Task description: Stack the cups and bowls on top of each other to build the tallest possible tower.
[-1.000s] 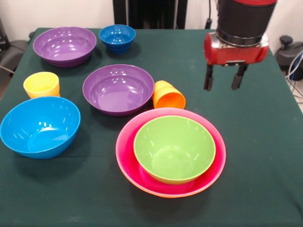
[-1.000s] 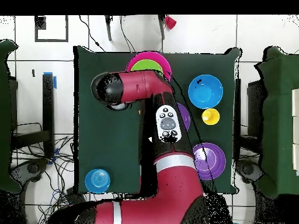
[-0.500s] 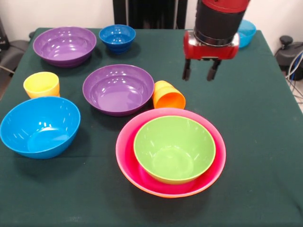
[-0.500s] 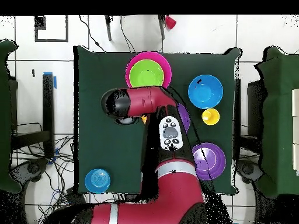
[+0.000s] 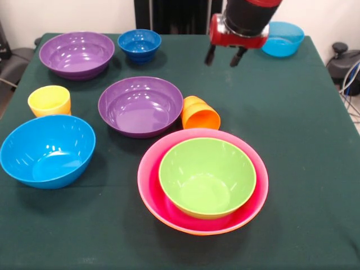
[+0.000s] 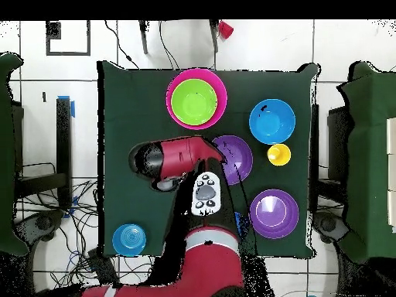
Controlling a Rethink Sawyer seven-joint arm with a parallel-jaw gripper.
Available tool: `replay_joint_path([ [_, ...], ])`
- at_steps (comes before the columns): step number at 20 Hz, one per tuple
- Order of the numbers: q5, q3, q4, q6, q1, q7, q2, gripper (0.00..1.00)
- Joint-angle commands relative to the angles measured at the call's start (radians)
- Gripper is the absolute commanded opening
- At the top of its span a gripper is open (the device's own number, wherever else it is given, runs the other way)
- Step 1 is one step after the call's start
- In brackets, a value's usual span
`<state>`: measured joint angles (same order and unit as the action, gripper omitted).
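My gripper hangs open and empty over the far side of the table, well beyond the orange cup, which lies on its side. A green bowl sits nested in a large pink bowl, and an orange rim shows beneath that. One purple bowl is beside the orange cup; the other purple bowl is at the far left. The yellow cup stands upright near the light blue bowl. A small dark-blue bowl and a teal bowl stand at the far edge.
The dark green table cloth is mostly bare on the right side. In the overhead view the red arm covers the table's middle, with the nested green bowl and the teal bowl on opposite sides of it.
The gripper has drawn back toward the table's far side and shifted left in the front view, still open. That uncovered the teal bowl. No bowl or cup has moved.
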<state>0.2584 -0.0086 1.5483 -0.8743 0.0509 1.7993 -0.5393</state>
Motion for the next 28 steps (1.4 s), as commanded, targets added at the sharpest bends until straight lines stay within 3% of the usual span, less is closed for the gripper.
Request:
replay_joint_path([
  [1, 0.008, -0.027, 0.116, -0.097, -0.012, 0.099, -0.050, 1.00],
  [5, 0.014, -0.028, 0.170, -0.020, -0.008, 0.104, -0.065, 1.00],
  [9, 0.007, -0.010, 0.163, 0.052, 0.008, 0.105, -0.018, 1.00],
  [16, 0.002, -0.002, 0.149, 0.057, 0.011, 0.111, 0.012, 1.00],
  [20, 0.025, -0.025, 0.150, 0.065, -0.026, 0.138, -0.003, 1.00],
  [23, 0.082, -0.070, 0.124, 0.110, -0.076, 0.167, -0.001, 1.00],
  [28, 0.078, -0.101, 0.124, 0.152, -0.111, 0.181, 0.008, 1.00],
])
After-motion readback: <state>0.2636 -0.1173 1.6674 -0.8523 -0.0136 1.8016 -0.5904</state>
